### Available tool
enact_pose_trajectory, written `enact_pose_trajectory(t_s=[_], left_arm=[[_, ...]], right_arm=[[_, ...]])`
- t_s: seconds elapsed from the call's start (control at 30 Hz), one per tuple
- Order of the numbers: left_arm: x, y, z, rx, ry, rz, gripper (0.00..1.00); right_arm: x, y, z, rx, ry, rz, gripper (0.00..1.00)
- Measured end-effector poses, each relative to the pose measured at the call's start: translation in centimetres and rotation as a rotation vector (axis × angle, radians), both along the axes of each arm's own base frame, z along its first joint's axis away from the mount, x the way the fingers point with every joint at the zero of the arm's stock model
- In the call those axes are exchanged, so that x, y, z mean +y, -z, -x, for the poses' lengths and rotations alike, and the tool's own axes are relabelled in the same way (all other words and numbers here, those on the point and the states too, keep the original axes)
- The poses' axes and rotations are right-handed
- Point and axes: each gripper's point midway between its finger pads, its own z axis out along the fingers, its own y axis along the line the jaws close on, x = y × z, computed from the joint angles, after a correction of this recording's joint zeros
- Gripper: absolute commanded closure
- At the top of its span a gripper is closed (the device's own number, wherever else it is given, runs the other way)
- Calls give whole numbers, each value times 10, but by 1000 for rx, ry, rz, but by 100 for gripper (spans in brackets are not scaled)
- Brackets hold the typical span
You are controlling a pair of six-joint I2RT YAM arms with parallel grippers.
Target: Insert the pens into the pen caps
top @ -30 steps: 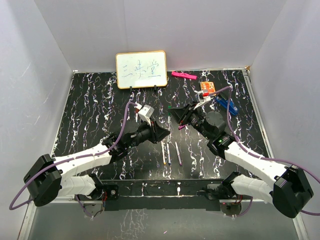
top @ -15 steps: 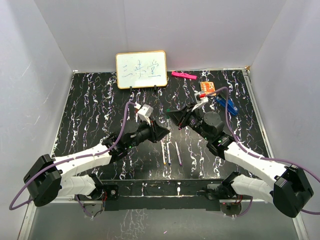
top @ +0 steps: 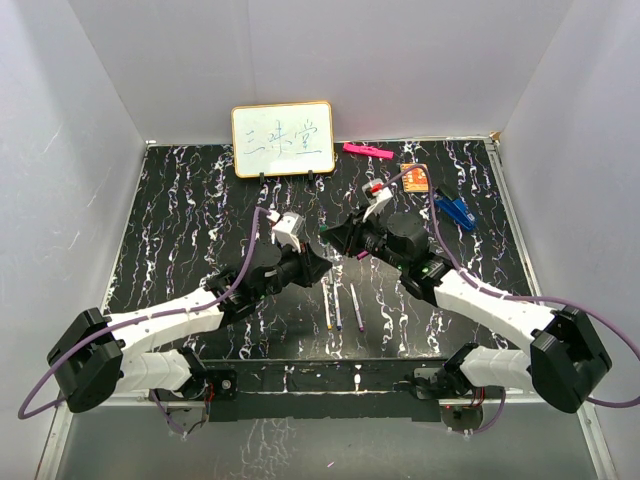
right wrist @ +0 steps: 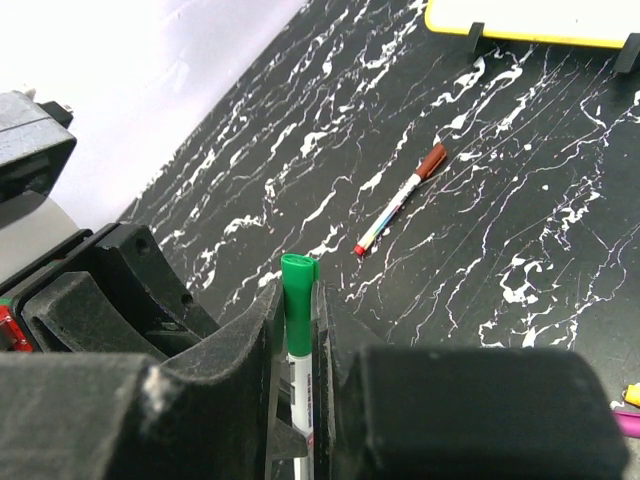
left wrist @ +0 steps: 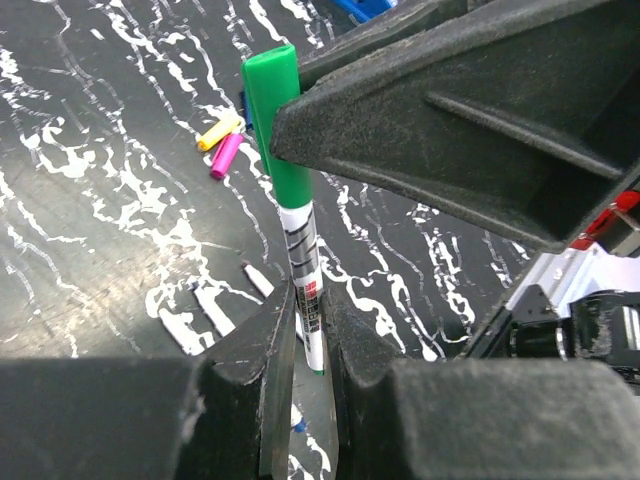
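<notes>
Left gripper (left wrist: 308, 312) clamps pen (left wrist: 303, 262); right gripper (right wrist: 298, 305) clamps green cap (left wrist: 274, 110), coaxial, directly ahead. Keep your push straight along axis.

Black, white-veined tabletop (top: 180, 220), enclosed by plain white walls (top: 100, 90). Far edge, ctr.: wood-framed whiteboard (top: 283, 139) w/ blue handwriting, upright on black feet. To its right: pink marker (top: 367, 151), lying flat; small orange card (top: 415, 178); blue clip (top: 455, 210), nearer right edge.

Whiteboard (right wrist: 530, 15) cropped at top edge; green pen (right wrist: 301, 395) half buried in right claw (right wrist: 298, 300)
</notes>
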Motion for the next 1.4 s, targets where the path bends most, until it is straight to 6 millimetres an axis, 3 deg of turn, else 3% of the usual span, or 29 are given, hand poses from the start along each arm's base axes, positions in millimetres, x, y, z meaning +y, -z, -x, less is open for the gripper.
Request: enact_pose_trajectory(t_s=[0.23,0.57,0.8,1.1,1.23,1.4], left_arm=[[10,14,-4,-13,-38,-86,100],[12,-4,-4,-73,-35,-61,100],[14,0,-3,-82,-27,-89,100],[23,-5,-3,-107,-44,-111,100],[28,-10,-5,-117,-71,-97,100],[33,-17,-10,-114,-121,-56,100]], right_arm=[[3,11,2,2,-35,57,100],[7,3,0,-34,-16,44,100],[18,10,5,-56,8,81,100],[14,7,0,-46,89,70,100],[11,-1,-7,-20,151,61,80],[9,-11,-15,1,214,113,73]])
